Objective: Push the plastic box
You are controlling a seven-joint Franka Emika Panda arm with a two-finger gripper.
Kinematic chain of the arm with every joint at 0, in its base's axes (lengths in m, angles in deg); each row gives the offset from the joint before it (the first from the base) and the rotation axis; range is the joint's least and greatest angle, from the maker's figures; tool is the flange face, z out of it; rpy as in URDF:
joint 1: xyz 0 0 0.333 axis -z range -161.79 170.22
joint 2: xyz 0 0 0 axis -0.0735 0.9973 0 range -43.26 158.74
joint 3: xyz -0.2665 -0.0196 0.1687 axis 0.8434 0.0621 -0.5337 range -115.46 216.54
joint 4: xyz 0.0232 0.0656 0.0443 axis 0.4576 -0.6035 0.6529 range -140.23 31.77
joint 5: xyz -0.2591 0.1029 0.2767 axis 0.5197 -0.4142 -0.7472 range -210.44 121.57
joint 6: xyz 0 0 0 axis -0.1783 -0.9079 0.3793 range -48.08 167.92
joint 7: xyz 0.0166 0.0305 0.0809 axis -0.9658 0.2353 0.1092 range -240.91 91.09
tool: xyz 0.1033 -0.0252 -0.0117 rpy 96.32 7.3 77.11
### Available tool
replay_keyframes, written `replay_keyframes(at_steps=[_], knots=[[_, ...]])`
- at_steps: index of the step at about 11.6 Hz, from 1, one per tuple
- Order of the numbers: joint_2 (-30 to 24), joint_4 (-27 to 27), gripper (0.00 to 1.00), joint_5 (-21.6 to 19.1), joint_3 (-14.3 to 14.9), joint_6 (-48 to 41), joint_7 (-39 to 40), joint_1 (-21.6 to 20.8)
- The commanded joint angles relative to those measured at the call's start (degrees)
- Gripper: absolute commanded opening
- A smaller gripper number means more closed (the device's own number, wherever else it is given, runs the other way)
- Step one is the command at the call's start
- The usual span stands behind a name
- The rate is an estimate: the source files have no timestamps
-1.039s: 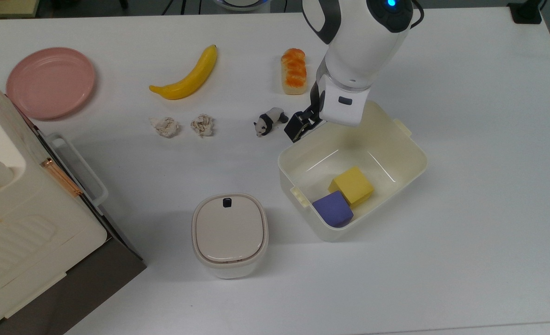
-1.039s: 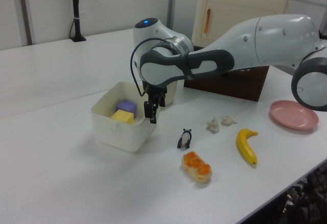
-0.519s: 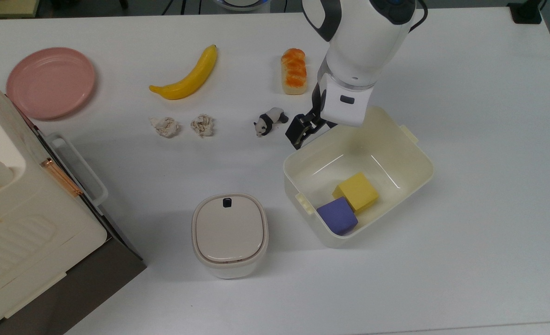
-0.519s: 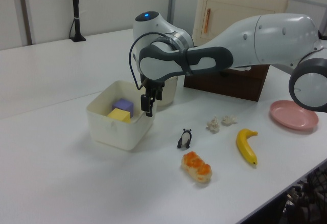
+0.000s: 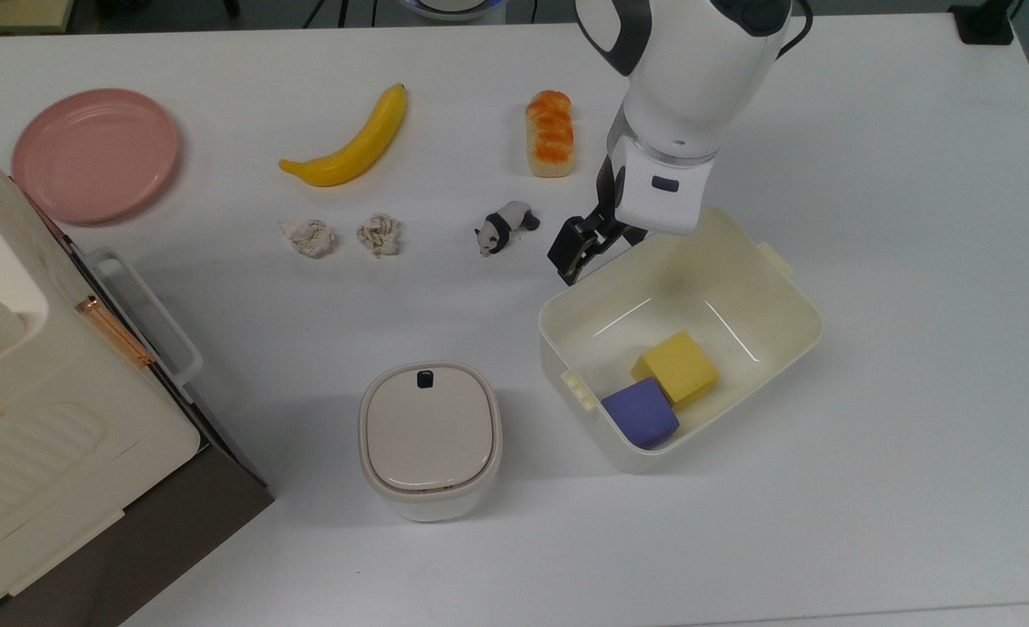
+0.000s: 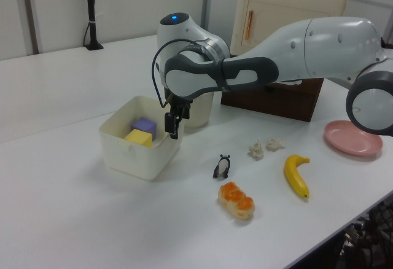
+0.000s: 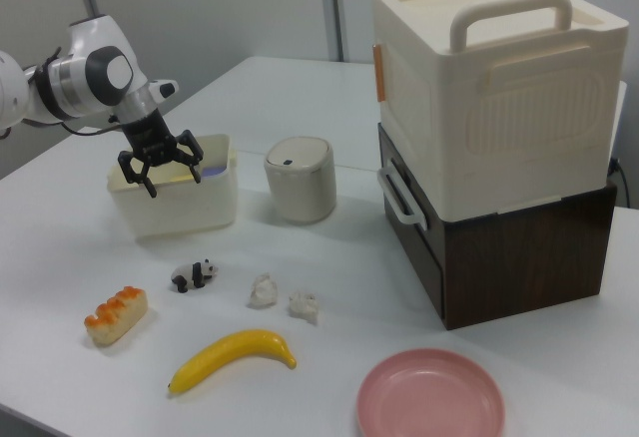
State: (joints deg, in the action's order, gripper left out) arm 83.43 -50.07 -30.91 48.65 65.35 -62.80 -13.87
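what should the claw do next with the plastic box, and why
Probably keep pushing toward the top view's lower right. The open claw sits against the plastic box at its upper-left rim, and bare table lies beyond; the lidded container stands off to the side.

In the top view, the plastic box (image 5: 763, 300) sits on the worktop (image 5: 915, 261) right of the lidded container (image 5: 430, 440), two blocks (image 5: 658, 389) inside it. The claw (image 5: 577, 251) hangs at its upper-left rim, the panda (image 5: 504, 226) just left, the bread (image 5: 549, 132) above.

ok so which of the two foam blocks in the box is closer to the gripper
The yellow block. In the top view it sits nearer the gripper than the purple block, which lies by the box's latch-side wall.
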Motion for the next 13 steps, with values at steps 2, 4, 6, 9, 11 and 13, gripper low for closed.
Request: replay_keyframes(at_steps=[2, 4, 6, 9, 11, 13], knots=[[-15.35, -7.57, 1.00, 0.10, -0.31, -3.59, -1.21, 2.95], [-23.02, -7.07, 1.00, -2.08, -0.31, -14.56, -2.52, 7.69], [-28.48, -6.62, 1.00, -10.15, -0.31, -17.06, -9.18, 14.97], [-30.25, -5.39, 1.00, -13.61, -0.14, -22.33, -14.83, 19.74], [-30.26, -5.39, 1.00, -13.52, -0.05, -21.99, -14.92, 20.63], [-30.87, -5.66, 1.00, -13.61, -0.05, -21.90, -16.84, 21.34]])
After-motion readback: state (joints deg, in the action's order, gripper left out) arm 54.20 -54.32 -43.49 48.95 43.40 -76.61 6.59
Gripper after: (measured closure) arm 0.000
